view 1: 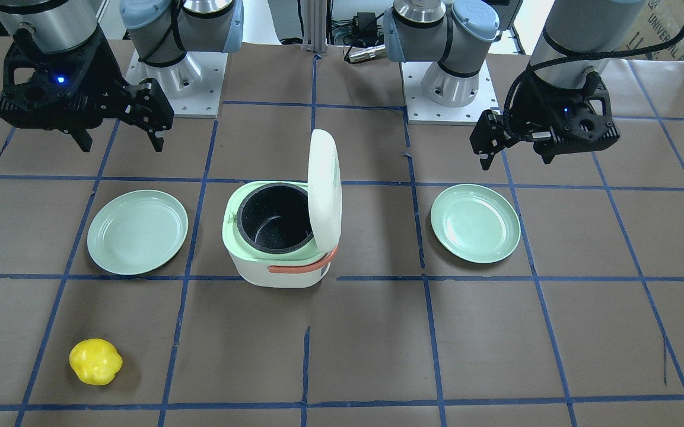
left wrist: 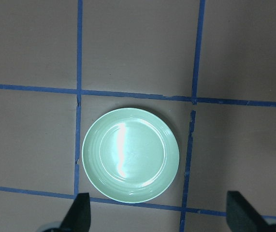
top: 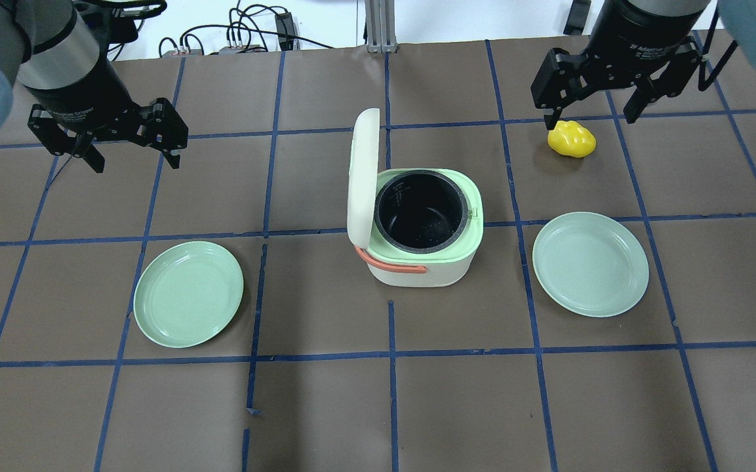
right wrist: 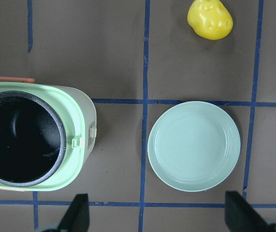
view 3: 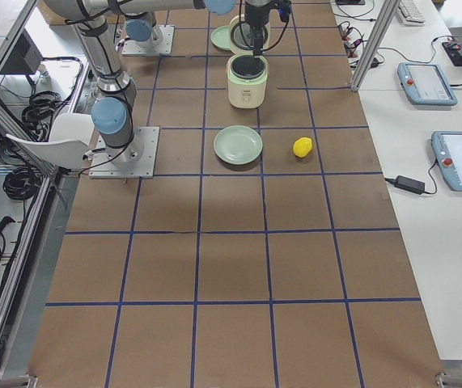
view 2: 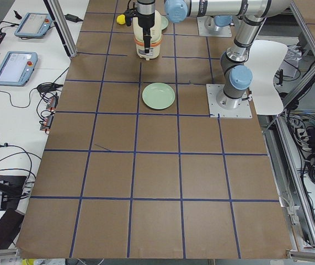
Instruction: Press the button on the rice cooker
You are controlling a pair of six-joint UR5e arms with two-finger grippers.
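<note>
The white and green rice cooker (top: 417,270) stands mid-table with its lid (top: 363,170) swung up and open, and the black inner pot is empty. It also shows in the front view (view 1: 276,270) and the right wrist view (right wrist: 82,121), where a small latch tab (right wrist: 77,141) sits on the rim. My left gripper (top: 132,149) is open and empty, high above the table to the cooker's left. My right gripper (top: 593,121) is open and empty, high at the far right, over a green plate.
One green plate (top: 189,294) lies left of the cooker, below my left gripper (left wrist: 159,220) in the left wrist view. Another green plate (top: 591,263) lies right of the cooker. The yellow lumpy object (view 1: 95,362) lies beyond that plate.
</note>
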